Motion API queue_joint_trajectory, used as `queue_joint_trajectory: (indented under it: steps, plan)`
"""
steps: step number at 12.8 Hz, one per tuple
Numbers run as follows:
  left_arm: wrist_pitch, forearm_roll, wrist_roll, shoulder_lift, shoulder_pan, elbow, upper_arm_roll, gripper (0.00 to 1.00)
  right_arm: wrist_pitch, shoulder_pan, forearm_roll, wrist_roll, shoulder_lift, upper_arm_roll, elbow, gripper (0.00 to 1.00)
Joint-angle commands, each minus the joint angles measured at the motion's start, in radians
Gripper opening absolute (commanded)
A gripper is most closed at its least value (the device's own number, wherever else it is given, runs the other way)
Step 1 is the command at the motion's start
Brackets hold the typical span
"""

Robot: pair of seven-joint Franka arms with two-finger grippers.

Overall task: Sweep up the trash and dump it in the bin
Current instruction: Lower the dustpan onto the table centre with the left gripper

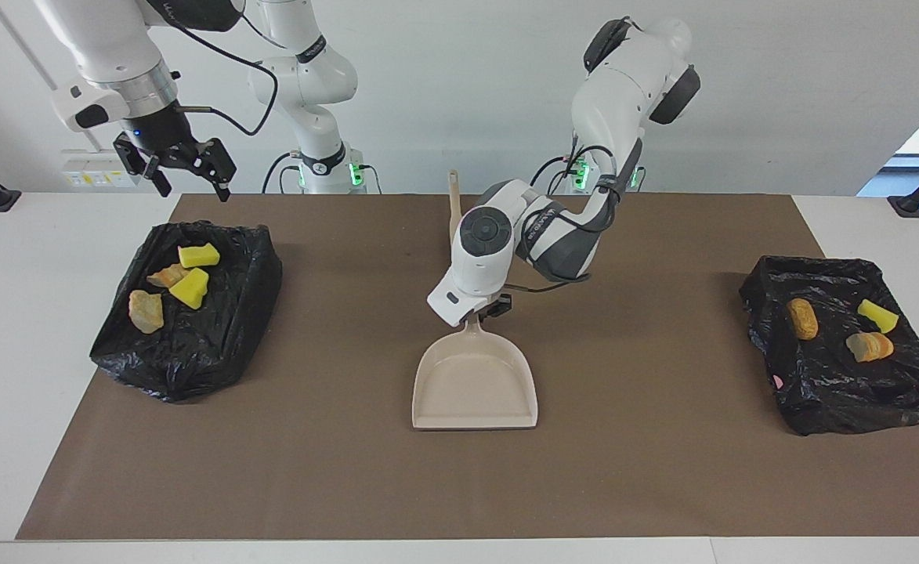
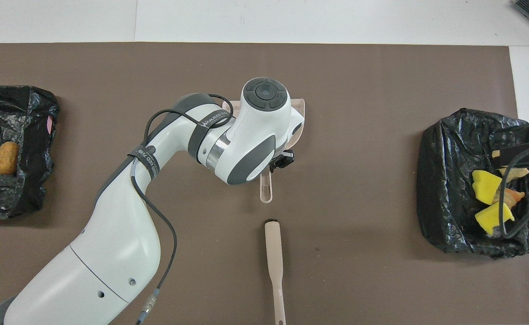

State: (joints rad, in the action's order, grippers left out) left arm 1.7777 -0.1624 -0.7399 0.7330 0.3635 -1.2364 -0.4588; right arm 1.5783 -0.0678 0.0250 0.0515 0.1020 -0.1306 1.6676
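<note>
While the left gripper (image 1: 481, 316) pinches the handle of the dustpan (image 1: 475, 385), we see the pan flat at mid-desk, its long axis running away from the robots, mouth farthest. The brush (image 2: 274, 262) lies nearer the robots, roughly in line with that handle. The trash (image 1: 173, 282) already sits in both black bins (image 1: 193, 345). The right gripper (image 1: 177, 166) waits, jaws spread, above the bin at its own end.

Grey band (image 2: 210, 121) on left arm: white lettering, maybe "WANJEED"; nothing else legible.
</note>
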Motion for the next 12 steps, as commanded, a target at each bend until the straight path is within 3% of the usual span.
queue_joint_trajectory:
  steps: [1,4,5,7,9,12]
  plan:
    - [0.020,0.015,-0.033,0.005,0.014,0.014,0.008,0.11,0.016,0.006,-0.011,-0.012,0.009,0.005,0.017,1.00]
    - [0.023,0.011,-0.033,0.005,0.020,0.014,0.008,0.83,0.005,0.006,-0.016,-0.010,0.012,0.006,0.018,1.00]
    - [0.023,0.001,-0.033,0.002,0.022,0.014,0.009,1.00,0.002,0.006,-0.016,0.008,0.012,0.006,0.018,1.00]
    - [0.003,-0.023,-0.020,-0.020,0.023,0.014,0.014,1.00,-0.001,0.006,-0.016,0.037,0.012,0.011,0.018,1.00]
    - [0.003,-0.026,-0.010,-0.088,0.019,-0.018,0.019,1.00,-0.001,0.006,-0.016,0.036,0.012,0.011,0.018,1.00]
    - [0.022,-0.016,0.140,-0.295,0.009,-0.245,0.121,1.00,-0.012,0.006,-0.016,0.031,0.009,0.012,0.011,1.00]
